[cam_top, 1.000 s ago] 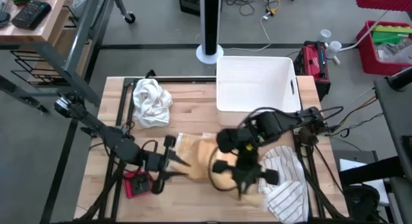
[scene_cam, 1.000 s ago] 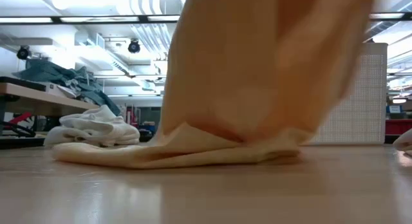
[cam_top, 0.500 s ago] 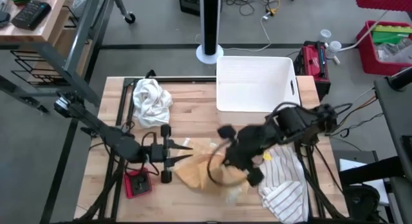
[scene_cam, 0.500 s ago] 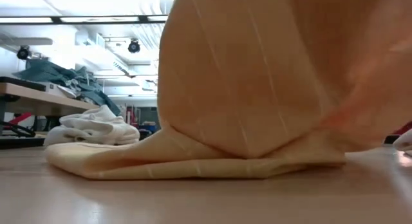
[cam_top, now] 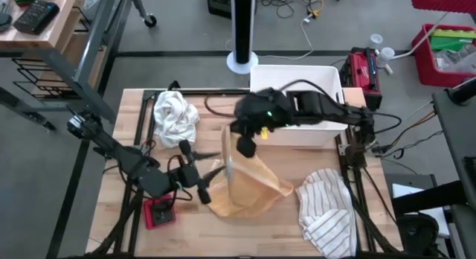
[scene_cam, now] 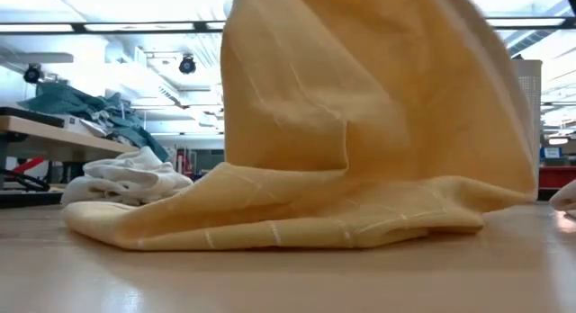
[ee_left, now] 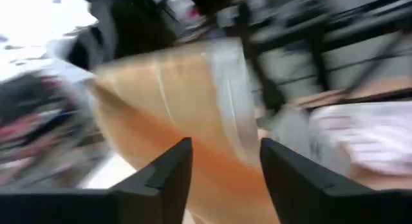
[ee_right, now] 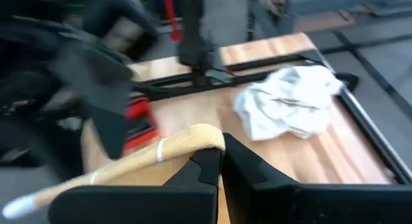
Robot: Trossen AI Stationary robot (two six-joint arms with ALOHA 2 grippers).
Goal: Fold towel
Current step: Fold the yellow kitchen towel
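Right hand [cam_top: 245,145] hangs above the middle of the surface [cam_top: 282,233] in the high view, pinched shut on an edge of the yellow towel [cam_top: 249,188], which drapes down from it to a spread patch on the wood. Left hand [cam_top: 206,176] sits at the towel's left side with its fingers apart, touching or just beside the cloth; I cannot tell which. A crumpled white cloth [cam_top: 174,116] lies at the far left, a striped cloth [cam_top: 327,213] at the near right, a white bin [cam_top: 297,95] behind.

Low view: the towel [scene_cam: 360,151] rises like a tent from its base on the surface.

Left wrist view: the two dark fingers [ee_left: 164,176] stand apart, the towel [ee_left: 180,114] just ahead, nothing gripped.

Right wrist view: fingers [ee_right: 206,169] closed on a rolled towel edge [ee_right: 187,141].

Risk, as I judge it: only one edge is held, so the lifted cloth may twist or slip out, and the fold would land crooked.
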